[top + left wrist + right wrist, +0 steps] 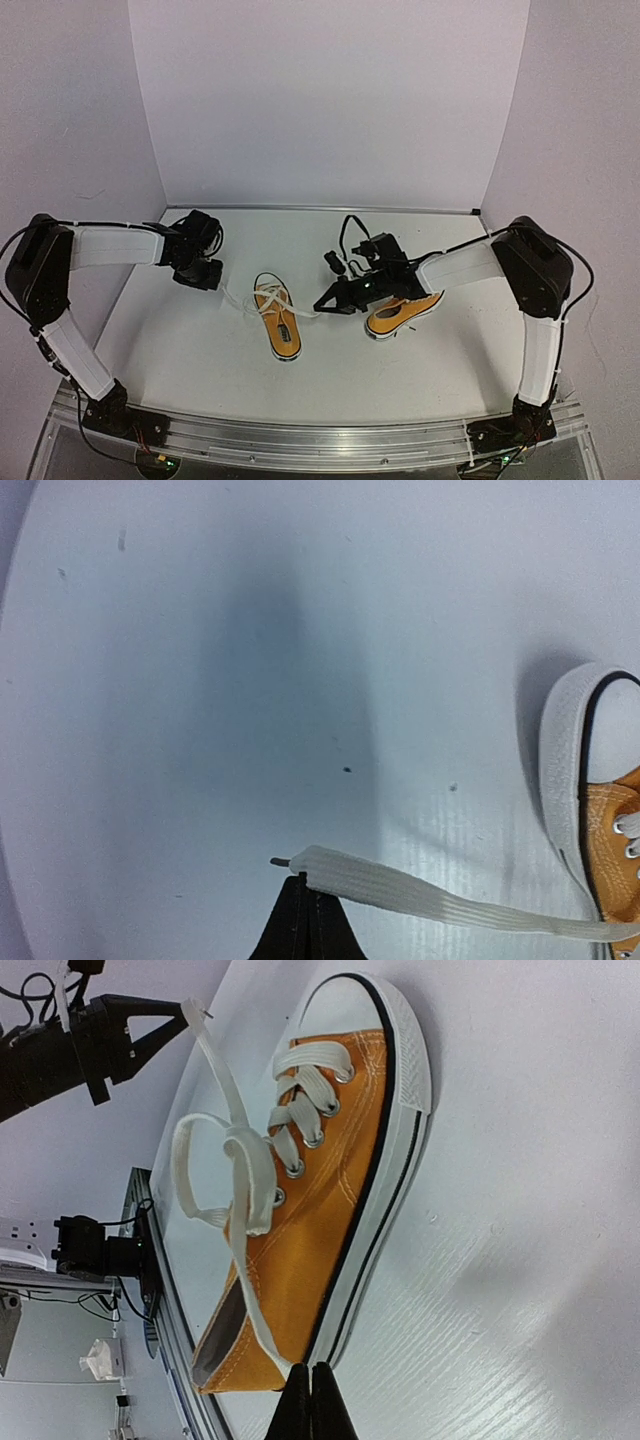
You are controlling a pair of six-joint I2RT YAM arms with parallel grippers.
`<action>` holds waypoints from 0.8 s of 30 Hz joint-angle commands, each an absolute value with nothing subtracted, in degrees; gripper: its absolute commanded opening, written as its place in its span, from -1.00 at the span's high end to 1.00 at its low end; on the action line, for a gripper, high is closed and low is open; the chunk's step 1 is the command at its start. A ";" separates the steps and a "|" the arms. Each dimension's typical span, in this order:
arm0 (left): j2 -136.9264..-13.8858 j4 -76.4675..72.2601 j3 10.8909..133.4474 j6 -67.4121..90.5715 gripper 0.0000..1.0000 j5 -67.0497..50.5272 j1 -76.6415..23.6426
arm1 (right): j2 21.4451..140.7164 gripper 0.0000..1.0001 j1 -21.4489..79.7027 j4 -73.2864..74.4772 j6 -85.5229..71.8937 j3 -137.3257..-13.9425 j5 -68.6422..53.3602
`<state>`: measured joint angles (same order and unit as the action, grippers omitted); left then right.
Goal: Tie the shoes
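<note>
An orange-yellow sneaker (pixel 277 320) with white laces lies mid-table, toe pointing away from the arm bases. It also shows in the right wrist view (pixel 320 1190), and its white toe cap shows in the left wrist view (pixel 565 770). My left gripper (pixel 214 282) is shut on the end of one lace (pixel 440 898), stretched out to the shoe's left. My right gripper (pixel 321 304) is shut on the other lace end (pixel 262 1335) at the shoe's right side. A lace loop (pixel 200 1175) hangs over the eyelets. The second sneaker (pixel 403 313) lies beside and partly under my right arm.
White walls close in the table at the back and on both sides. A metal rail (pixel 300 435) runs along the near edge. My left gripper (pixel 185 1015) shows in the right wrist view, holding the lace taut.
</note>
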<state>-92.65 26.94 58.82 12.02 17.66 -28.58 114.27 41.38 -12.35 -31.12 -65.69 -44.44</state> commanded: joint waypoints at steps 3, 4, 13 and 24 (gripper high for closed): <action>-97.17 20.00 58.27 18.57 1.00 2.47 -30.79 | 121.96 1.00 45.24 -11.78 -29.34 -70.87 -44.36; -98.10 19.04 58.33 18.31 1.00 1.56 -31.49 | 122.72 1.00 45.66 -11.78 -29.35 -71.36 -44.38; -107.26 10.45 61.80 19.69 1.00 -5.38 -35.25 | 126.17 1.00 48.25 -11.87 -30.26 -74.79 -44.59; -101.25 11.97 61.36 20.68 1.00 -2.78 -33.45 | 117.00 1.00 44.77 -11.72 -30.00 -68.57 -40.00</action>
